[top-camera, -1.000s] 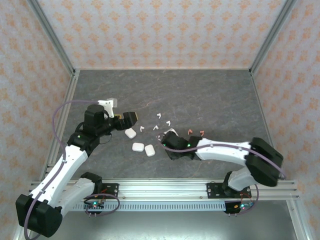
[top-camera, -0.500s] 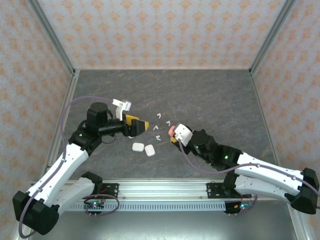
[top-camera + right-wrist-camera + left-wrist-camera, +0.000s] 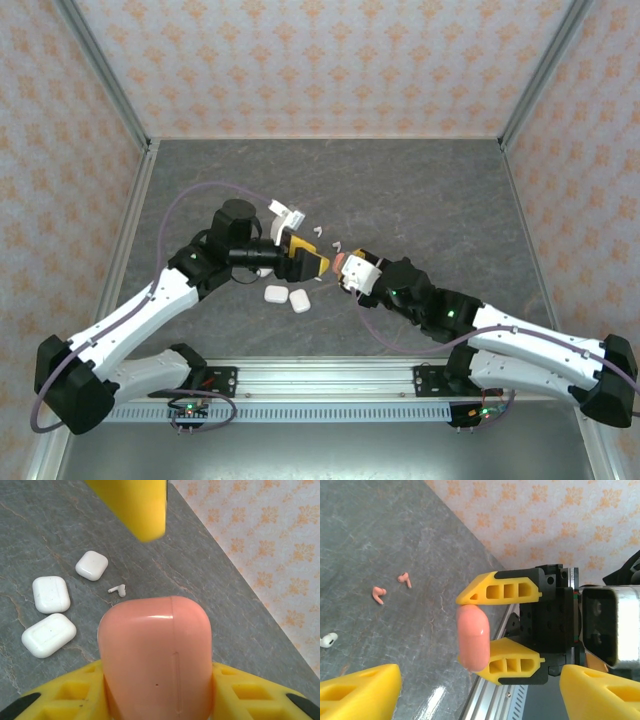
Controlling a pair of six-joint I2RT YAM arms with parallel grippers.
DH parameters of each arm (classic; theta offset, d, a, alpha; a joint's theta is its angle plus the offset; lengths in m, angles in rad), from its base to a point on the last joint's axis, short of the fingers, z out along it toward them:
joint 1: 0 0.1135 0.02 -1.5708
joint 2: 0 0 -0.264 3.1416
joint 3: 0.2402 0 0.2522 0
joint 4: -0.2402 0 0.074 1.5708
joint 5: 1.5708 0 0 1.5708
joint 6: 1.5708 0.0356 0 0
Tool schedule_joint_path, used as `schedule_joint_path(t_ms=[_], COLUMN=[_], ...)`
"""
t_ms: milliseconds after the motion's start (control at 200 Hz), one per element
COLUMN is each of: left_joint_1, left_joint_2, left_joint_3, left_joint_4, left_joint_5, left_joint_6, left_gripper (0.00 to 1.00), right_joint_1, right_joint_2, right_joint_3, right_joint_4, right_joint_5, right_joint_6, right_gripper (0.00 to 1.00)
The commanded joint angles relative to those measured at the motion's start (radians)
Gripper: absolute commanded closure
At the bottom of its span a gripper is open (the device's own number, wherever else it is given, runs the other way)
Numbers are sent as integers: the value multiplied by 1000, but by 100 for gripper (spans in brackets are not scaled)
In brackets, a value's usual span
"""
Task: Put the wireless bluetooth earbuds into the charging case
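The right tool (image 3: 471, 630) is pinching a glossy coral case (image 3: 155, 655) between its two yellow fingers and holds it up above the bench (image 3: 50, 520), and the lid looks closed. The left tool (image 3: 312, 266) stands just in front of this case with its fingers spread wide, and nothing is in it. The two coral earbuds (image 3: 379, 594) lie loose on the bench, below and beyond the right tool. A white earbud (image 3: 118, 589) lies under the left tool, near three white cases (image 3: 50, 594). I think the main risk is the smooth, rounded shell. If the left tool closes on it off-centre, or pushes before the lid gives way, the case can slip out of the narrow pinch and fall among the small earbuds and scatter them. The fingers of both tools may also hit each other. No brand, label or writing can be read; I see only a thin seam and a tiny dark dot on the case.
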Motion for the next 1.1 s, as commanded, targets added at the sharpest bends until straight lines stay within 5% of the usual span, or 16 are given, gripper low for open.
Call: schedule_joint_path(t_ms=[0,415,906,1091], left_joint_1=[-29,-81,-87,-90], left_joint_2=[22,82,115,109], left_joint_3=[39,25,36,39], left_joint_4=[48,103,88,75], left_joint_5=[-11,-41,-69,-102], left_joint_6=[16,-6,5,19], left_gripper=[20,37,73,80], right_joint_1=[-5,-5,-9,-35], right_joint_2=[1,19,28,13], right_joint_3=[37,44,47,69], right_joint_4=[55,103,111,27], right_joint_5=[-13,-19,-11,-33], right_joint_6=[-21,-9,12,71], right_gripper=[57,58,57,45])
